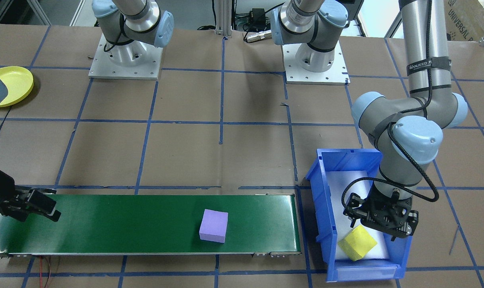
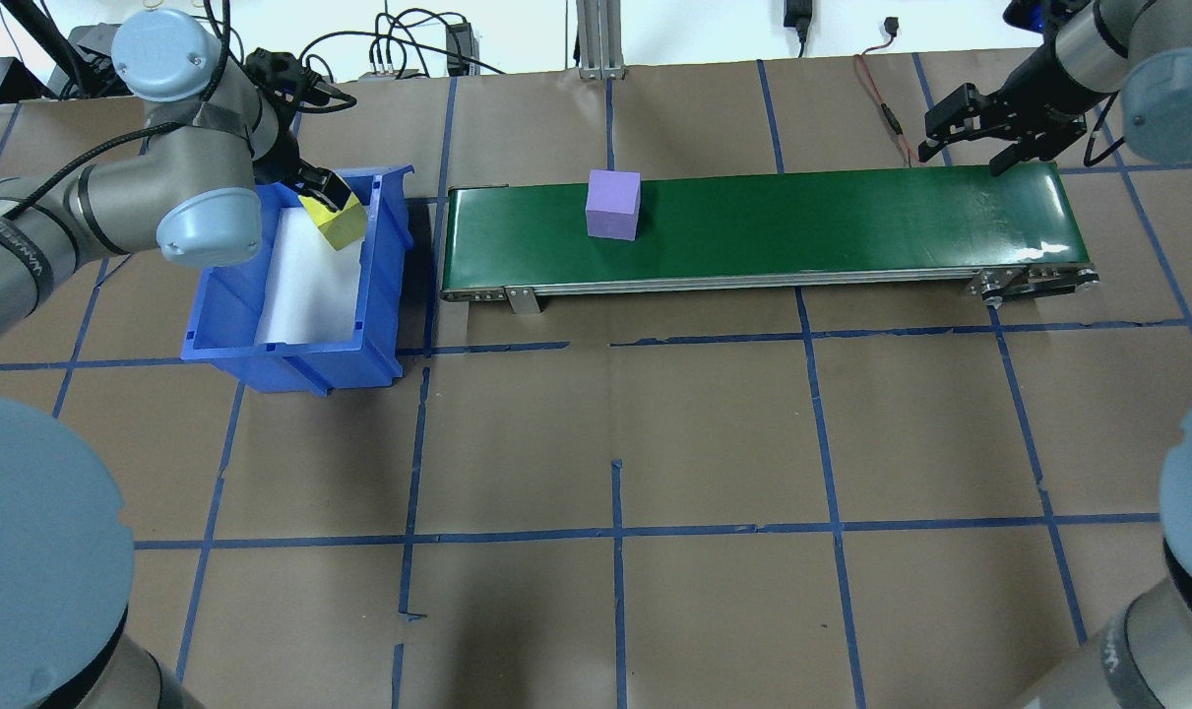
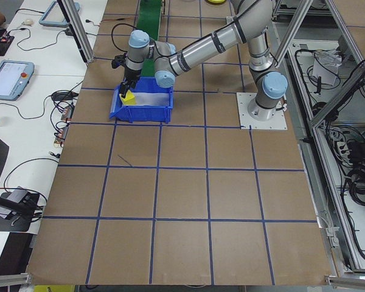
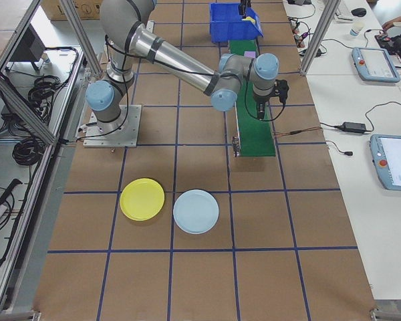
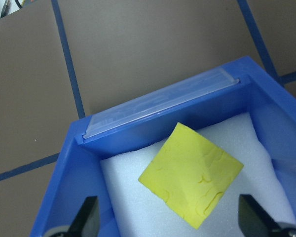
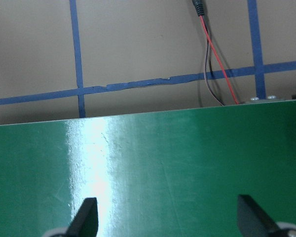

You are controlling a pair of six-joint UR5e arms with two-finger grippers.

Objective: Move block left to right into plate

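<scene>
Left tool (image 2: pixel 332 200): spread wide above the yellow block (image 2: pixel 335 225); the left wrist view shows both fingertips (image 5: pixel 89 217) clear of it, one on either side; whether anything touches is hard to make out from overhead, where the tool covers part of the block
Blue bin (image 2: pixel 384 286): at the left end of the bench (image 2: pixel 615 423), lined with white foam (image 2: pixel 305 286); it holds only the yellow block, which lies turned corner-on near the bin's far wall with the clear label strip (image 5: pixel 163 101)
Conveyor (image 2: pixel 851 222): green belt running left to right just beside the bin; its far-right end is partly covered by the right arm
Purple block (image 2: pixel 612 204): sits flat on the belt, towards its left end, apart from both tools
Right tool (image 2: pixel 979 133): open wide and holding nothing, hovering over the belt's right end; its fingertips (image 6: pixel 86 217) show only at the wrist view's lower edge
Yellow plate (image 4: pixel 142 199): on the bench, well apart from the belt, nothing in it; cut off overhead
Pale blue plate (image 4: pixel 196 211): just beside the yellow plate, also bare
</scene>
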